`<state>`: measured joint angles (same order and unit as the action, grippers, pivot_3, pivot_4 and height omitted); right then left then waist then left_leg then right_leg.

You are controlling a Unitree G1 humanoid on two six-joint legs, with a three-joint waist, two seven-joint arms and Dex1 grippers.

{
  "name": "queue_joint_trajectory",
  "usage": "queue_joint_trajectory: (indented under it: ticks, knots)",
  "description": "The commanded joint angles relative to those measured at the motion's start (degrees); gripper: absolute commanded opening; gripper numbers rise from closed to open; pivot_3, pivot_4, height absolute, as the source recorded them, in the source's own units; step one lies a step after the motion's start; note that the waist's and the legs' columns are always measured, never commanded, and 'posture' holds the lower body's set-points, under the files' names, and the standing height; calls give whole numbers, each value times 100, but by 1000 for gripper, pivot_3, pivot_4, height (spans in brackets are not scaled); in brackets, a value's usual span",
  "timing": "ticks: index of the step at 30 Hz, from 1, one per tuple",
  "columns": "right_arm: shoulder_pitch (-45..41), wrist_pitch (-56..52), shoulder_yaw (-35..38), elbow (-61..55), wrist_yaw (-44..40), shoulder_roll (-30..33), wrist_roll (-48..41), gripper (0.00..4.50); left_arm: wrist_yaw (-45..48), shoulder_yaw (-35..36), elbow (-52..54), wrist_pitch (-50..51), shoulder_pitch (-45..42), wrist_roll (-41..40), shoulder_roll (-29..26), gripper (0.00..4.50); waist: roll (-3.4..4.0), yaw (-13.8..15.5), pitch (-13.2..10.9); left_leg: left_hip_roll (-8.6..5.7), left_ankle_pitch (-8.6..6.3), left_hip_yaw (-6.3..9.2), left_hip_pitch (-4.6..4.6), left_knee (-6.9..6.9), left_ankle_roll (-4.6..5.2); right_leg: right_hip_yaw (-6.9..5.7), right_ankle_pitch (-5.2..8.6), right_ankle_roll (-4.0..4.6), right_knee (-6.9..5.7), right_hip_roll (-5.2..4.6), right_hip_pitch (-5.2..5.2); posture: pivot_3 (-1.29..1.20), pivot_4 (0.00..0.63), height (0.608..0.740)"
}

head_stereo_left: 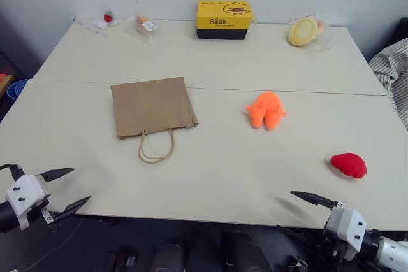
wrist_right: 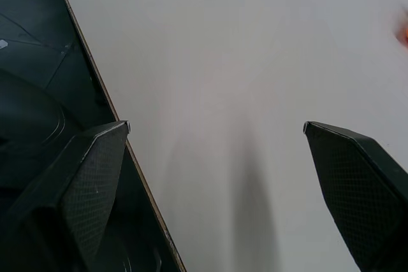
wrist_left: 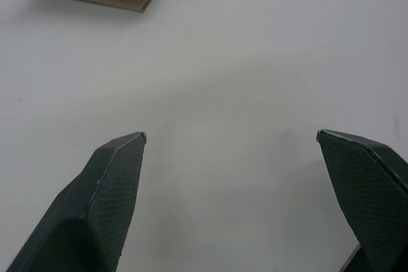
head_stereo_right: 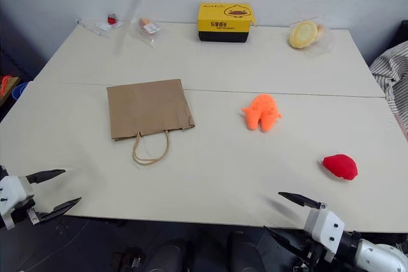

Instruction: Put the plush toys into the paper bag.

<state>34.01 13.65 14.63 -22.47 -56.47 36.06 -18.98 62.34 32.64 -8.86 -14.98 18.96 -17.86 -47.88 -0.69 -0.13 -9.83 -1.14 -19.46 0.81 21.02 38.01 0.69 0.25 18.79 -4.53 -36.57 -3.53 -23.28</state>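
The flat brown kraft paper bag (head_stereo_left: 153,106) lies on its side on the pale off-white surface (head_stereo_left: 210,176), its mouth and twisted loop handles turned toward the robot, and that is the main hazard: the mouth looks pressed nearly shut, so a toy pushed at it would likely slide the bag away or crumple the edge instead of going in, unless one claw first lifts or pins the upper lip. The bright orange plush toy with stubby limbs (head_stereo_left: 266,110) sits to the right of the bag, well apart from it; the rounded red plush toy with a white patch (head_stereo_left: 348,165) lies nearer the right front edge, where a clumsy nudge could roll it off (soft toys also squash and slip out of a shallow pinch). The left claw (head_stereo_left: 62,190) and the right claw (head_stereo_left: 299,213) both hang at the near edge with fingers spread wide and nothing between them. At the far edge stands a yellow-and-black cardboard box (head_stereo_left: 223,19) printed with a duck-like cartoon face and small characters I cannot read; a pale yellow round item in clear wrap (head_stereo_left: 305,30) lies to its right.
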Motion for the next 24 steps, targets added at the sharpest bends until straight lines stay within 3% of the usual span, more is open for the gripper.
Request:
queue_joint_trajectory:
  ticks: [1,6,11,17,24]
  knots:
    - [-56,20,-26,-152,93,-16,-27,4478,95,21,32,9,1,-96,-134,4500,-1,0,1,0,0,0,0,0,0,0,0,0,0,0,0,0,150,740]
    - [-256,-88,-134,-355,209,-67,-248,4478,297,119,364,628,8,-567,-156,4500,-3,4,2,0,0,1,0,1,0,-1,0,0,-3,0,0,0,150,740]
    - [-790,-546,-420,-919,646,-393,-765,4478,358,-102,794,1705,-686,-1045,-474,4500,-12,12,8,0,1,9,1,6,-2,-6,0,0,-14,-1,0,0,150,740]
    - [-1575,-1145,-866,-1499,1260,-650,-894,4478,210,-1117,791,1376,-2174,-408,-514,4500,-11,2,11,-5,18,5,6,13,-35,-4,0,0,-36,0,-7,0,150,740]
    - [-1913,-1234,-1137,-1494,1538,-802,-638,4478,311,-2563,-304,140,-3653,756,-254,4500,-13,2,12,-7,19,-5,11,15,-38,-4,0,-1,-57,6,-19,0,150,740]
